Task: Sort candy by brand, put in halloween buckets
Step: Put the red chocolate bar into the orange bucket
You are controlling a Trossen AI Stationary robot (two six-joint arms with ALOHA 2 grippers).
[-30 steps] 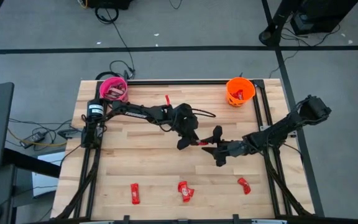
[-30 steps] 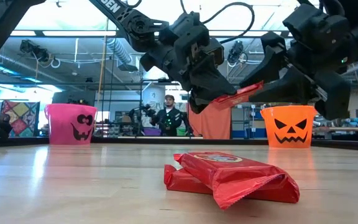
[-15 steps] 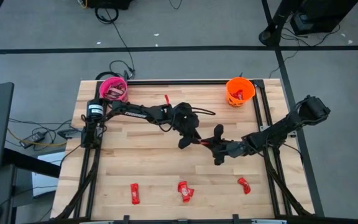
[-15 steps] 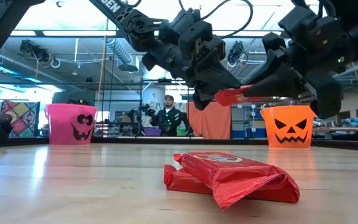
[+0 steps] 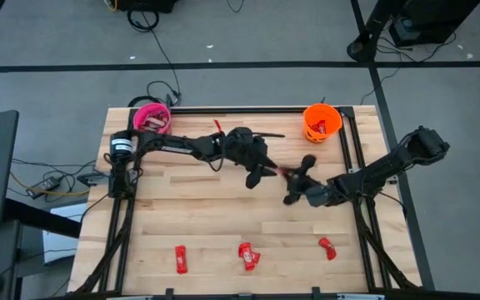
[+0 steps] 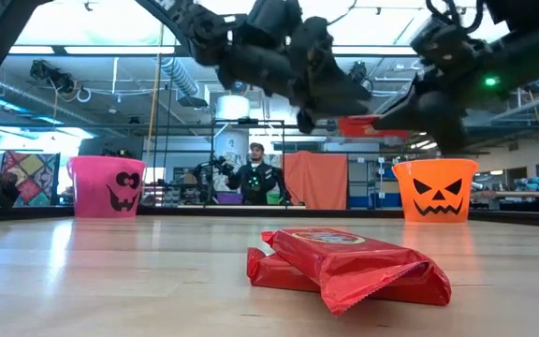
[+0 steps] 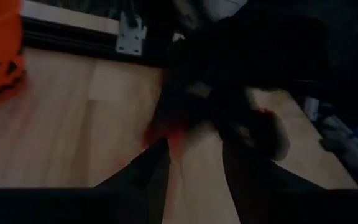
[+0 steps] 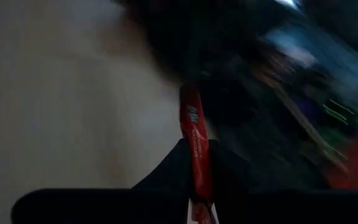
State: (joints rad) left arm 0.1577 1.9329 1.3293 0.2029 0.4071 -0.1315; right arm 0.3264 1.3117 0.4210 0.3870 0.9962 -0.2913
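The right pincer (image 5: 288, 177) grips 1 red candy bar (image 8: 195, 138) above mid-surface, while the left pincer (image 5: 255, 177), just beside it, stands empty and slightly parted. To finish well, carry it level over the orange bucket (image 5: 322, 122) and release only once centred above the rim.

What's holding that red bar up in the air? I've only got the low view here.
Observer: The right gripper. Its wrist view shows the red candy bar pinched between its fingers.
Operator: And the left one?
Observer: The left gripper is just beside it, fingers apart with nothing between them.
Operator: How much is left near me?
Observer: From above, loose red candies lie at three spots along the front edge of the table.
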